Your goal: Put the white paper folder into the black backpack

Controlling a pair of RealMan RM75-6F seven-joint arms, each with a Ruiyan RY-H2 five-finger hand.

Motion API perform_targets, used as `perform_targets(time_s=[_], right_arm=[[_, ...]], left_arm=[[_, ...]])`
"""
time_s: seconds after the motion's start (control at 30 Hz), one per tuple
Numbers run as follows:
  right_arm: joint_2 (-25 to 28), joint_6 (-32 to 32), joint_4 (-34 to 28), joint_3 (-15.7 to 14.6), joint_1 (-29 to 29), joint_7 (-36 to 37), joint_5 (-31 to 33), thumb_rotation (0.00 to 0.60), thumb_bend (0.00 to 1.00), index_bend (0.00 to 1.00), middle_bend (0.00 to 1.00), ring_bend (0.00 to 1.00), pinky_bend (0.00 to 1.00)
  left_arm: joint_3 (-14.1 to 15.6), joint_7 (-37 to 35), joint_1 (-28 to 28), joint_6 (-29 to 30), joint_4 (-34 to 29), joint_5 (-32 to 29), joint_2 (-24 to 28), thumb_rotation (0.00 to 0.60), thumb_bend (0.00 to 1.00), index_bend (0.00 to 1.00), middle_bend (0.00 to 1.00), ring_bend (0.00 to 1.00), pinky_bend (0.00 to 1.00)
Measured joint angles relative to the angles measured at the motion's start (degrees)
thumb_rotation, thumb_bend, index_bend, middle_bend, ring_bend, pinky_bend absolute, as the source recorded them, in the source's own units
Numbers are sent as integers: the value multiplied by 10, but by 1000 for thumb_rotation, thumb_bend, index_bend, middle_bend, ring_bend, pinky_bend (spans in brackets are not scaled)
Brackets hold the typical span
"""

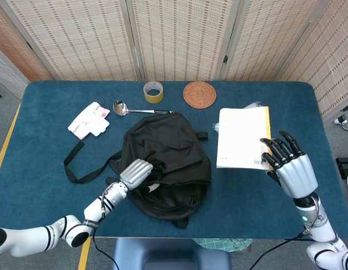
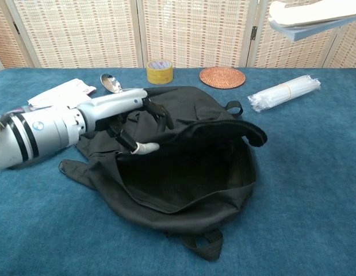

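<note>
Gaping wide on the table, the black backpack (image 2: 189,167) has its rim gripped by the left hand (image 1: 137,171); the right hand (image 1: 289,163) holds the white paper folder (image 1: 241,136) aloft beside it, cropped in the chest view.

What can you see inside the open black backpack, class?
The black backpack gapes open, held by the left hand at its rim. Only dark lining shows inside; no object is visible there. The deeper corners are shadowed and cannot be seen.

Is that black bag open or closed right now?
Open: the backpack gapes, its dark inside showing, and the left hand holds its rim.
</note>
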Motion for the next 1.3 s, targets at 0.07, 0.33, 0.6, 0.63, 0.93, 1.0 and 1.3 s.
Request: perform_targets(time_s=[0.07, 0.33, 0.6, 0.63, 0.93, 1.0, 1.3], right_arm=[[3, 12, -15, -5, -3, 13, -14, 600, 653, 714, 379, 396, 263], [10, 44, -73, -30, -11, 57, -72, 600, 653, 714, 387, 410, 281], [7, 51, -113, -67, -16, 90, -133, 600, 656, 723, 401, 425, 303], [6, 50, -116, -72, -17, 93, -139, 600, 656, 723, 402, 426, 307], [-25, -7, -108, -103, -11, 131, -148, 600, 656, 725, 407, 431, 323], [-41, -24, -97, -107, -7, 143, -146, 600, 656, 725, 407, 432, 328], [-134, -85, -2, -104, 24, 196, -118, 600, 656, 725, 408, 435, 349]], left_arm=[[-11, -11, -1, -2, -7, -8, 18, 600, 483, 660, 332, 273, 6], [-59, -34, -18, -41, 2, -79, 59, 600, 483, 645, 332, 269, 0], [-89, -34, -50, -94, 54, -146, 65, 600, 483, 641, 332, 268, 0], [-92, -33, -54, -99, 59, -154, 64, 600, 483, 641, 332, 267, 0], [-107, -17, -75, -118, 75, -200, 61, 600, 483, 641, 332, 264, 0], [-108, -13, -77, -119, 74, -204, 64, 600, 483, 641, 332, 261, 0], [-109, -11, -78, -119, 61, -215, 73, 600, 483, 640, 332, 255, 0]])
